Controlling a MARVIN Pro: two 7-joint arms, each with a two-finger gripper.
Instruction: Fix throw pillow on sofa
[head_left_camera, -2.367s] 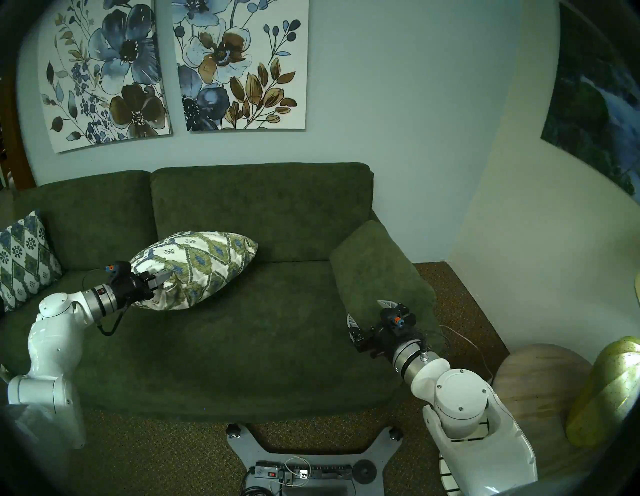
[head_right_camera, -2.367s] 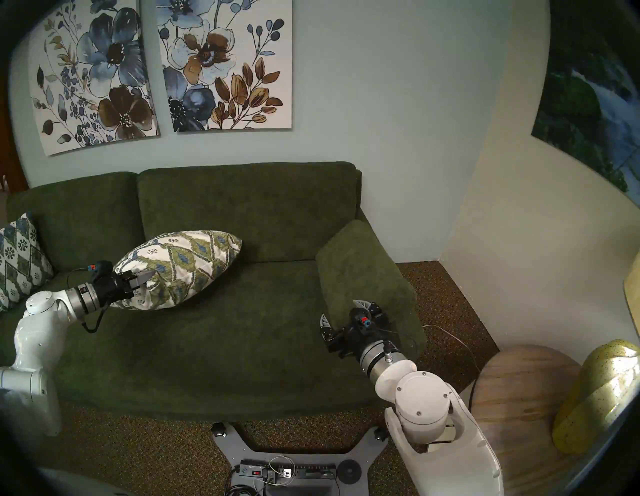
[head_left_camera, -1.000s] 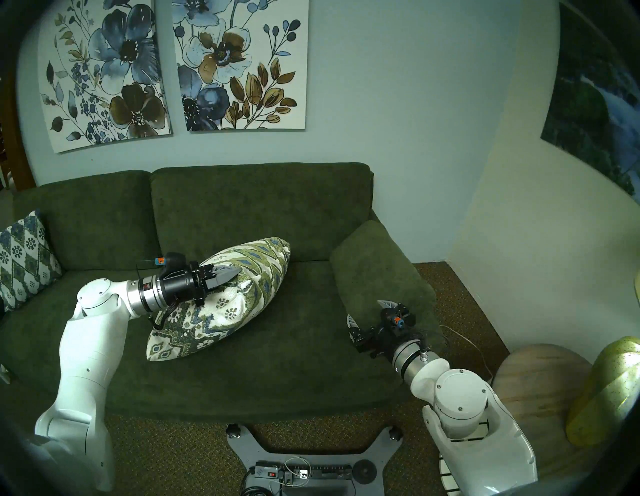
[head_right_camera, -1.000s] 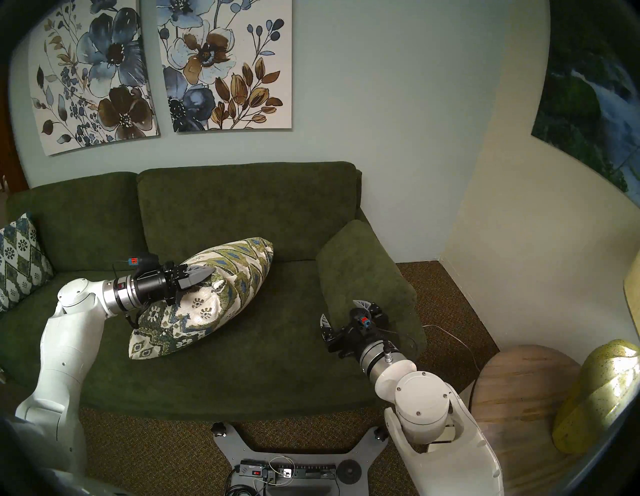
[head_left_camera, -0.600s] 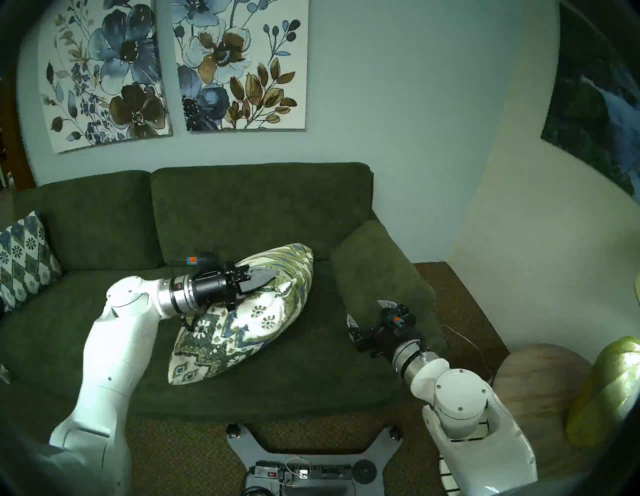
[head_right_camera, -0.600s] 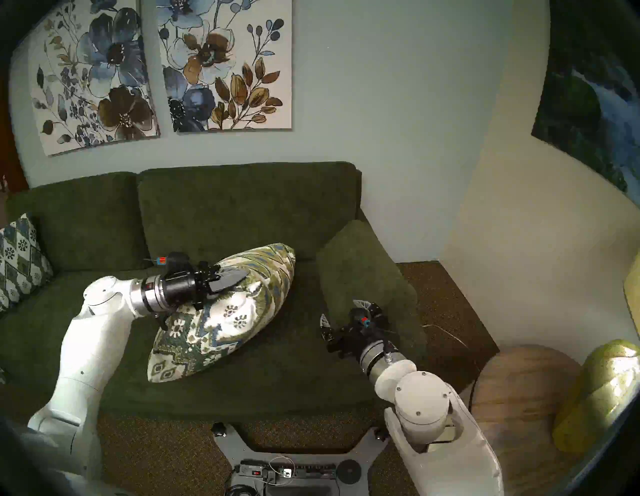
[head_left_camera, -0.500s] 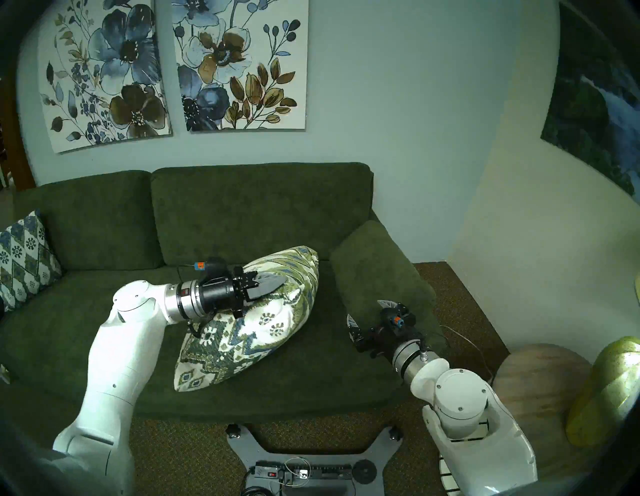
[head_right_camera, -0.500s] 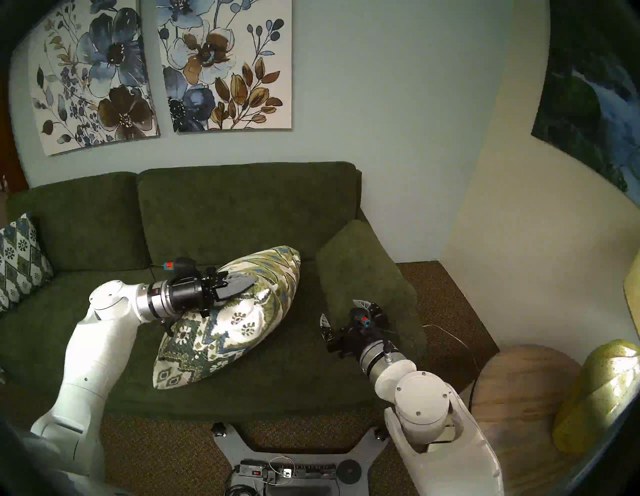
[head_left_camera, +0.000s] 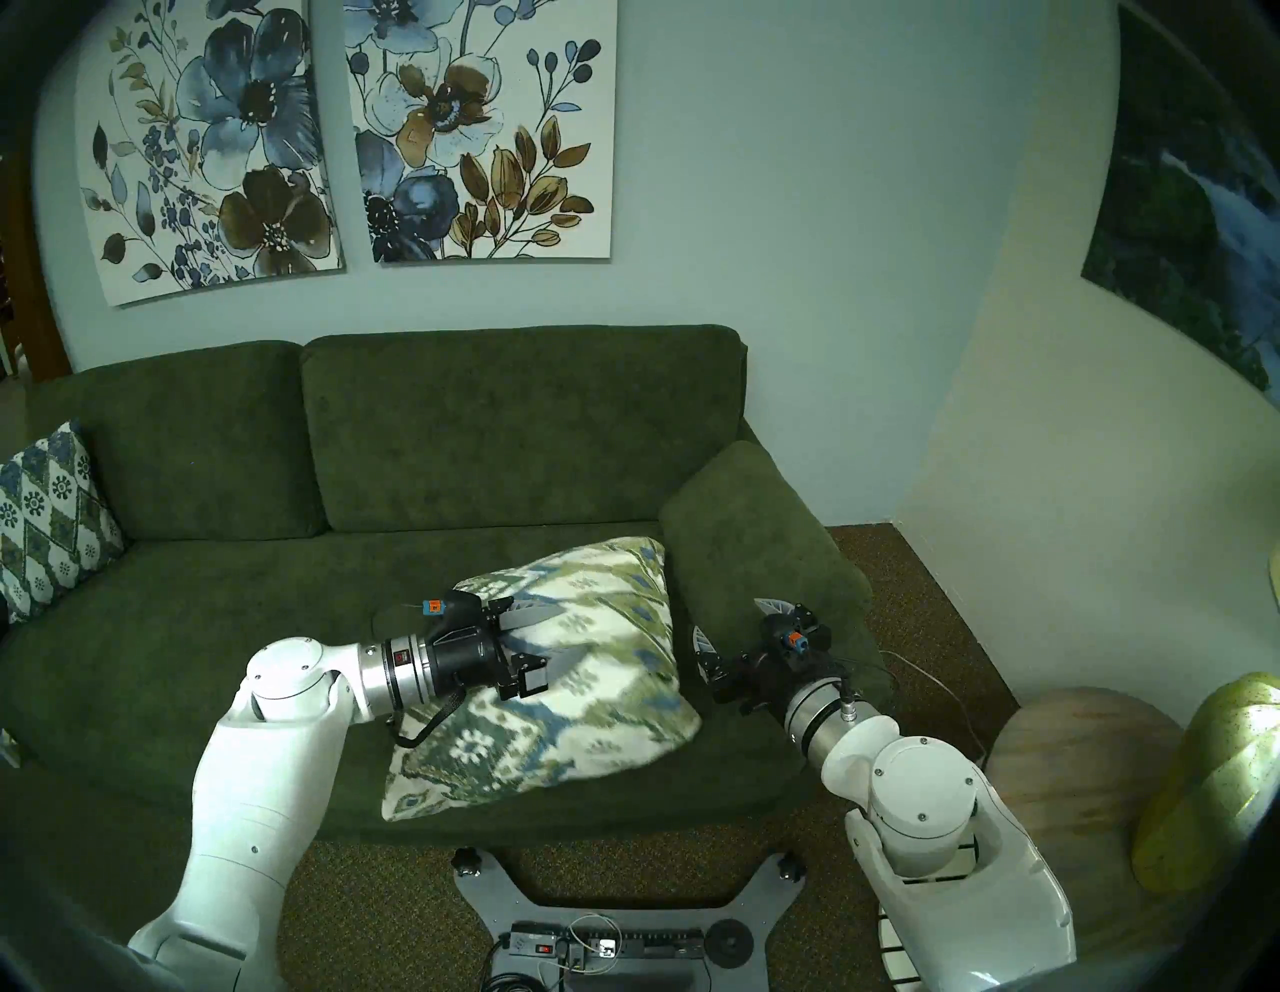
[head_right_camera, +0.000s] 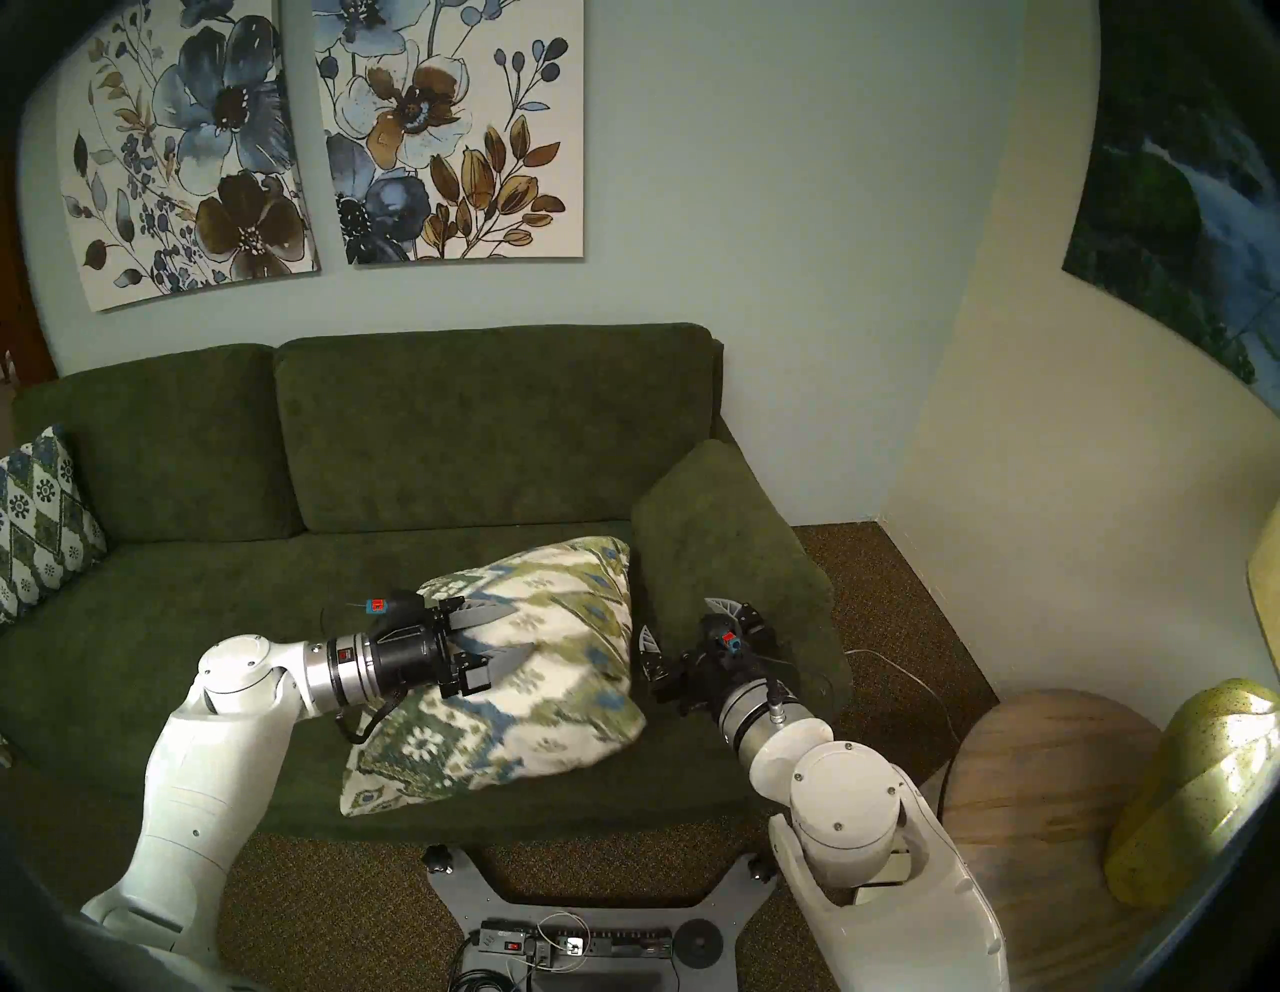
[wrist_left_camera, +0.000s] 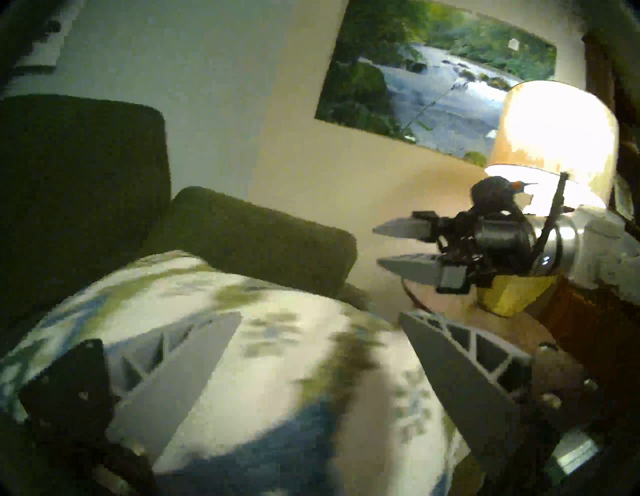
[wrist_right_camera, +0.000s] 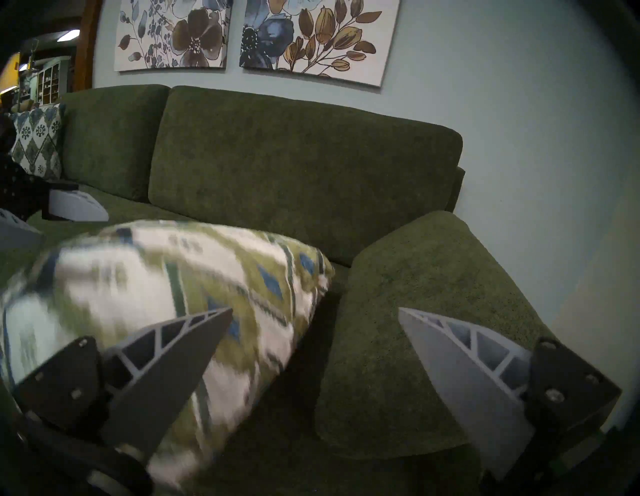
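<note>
Throw pillow (head_left_camera: 589, 665) lies on the sofa (head_left_camera: 485, 429) seat, just left of centre in the head frames. Its upper right corner lies close to the padded armrest (head_left_camera: 762, 547); its lower left corner hangs near the seat's front edge. Fabric is motion-blurred in all views, so it is probably not settled.

Left gripper (head_left_camera: 547, 641) sits over the pillow's upper left part, pointing toward frame right. Fingers are spread apart, one above the other in the head views. In the left wrist view, the left gripper (wrist_left_camera: 318, 350) shows both fingers splayed with pillow cloth between and below them, nothing pinched. Reads as let go; whether the lower finger touches the cloth, cannot tell.

Right gripper (head_left_camera: 727, 627) hangs at the pillow's right edge, just in front of the armrest, jaws wide, holding nothing. In the right wrist view, right gripper (wrist_right_camera: 315, 322) has the pillow (wrist_right_camera: 166, 294) behind its left finger and the armrest behind its right one.

Key relation: the pillow's long axis runs diagonally, lower left to upper right in the head frames, flat rather than propped. The back cushions lie toward frame top from it, with bare seat between. Left gripper is on the pillow; the right one is beside its edge. Judgement: standing it up against the back or armrest means lifting the lower, near edge, and the left arm is better placed.

A second patterned cushion (head_left_camera: 48, 519) leans at far left, well apart.
</note>
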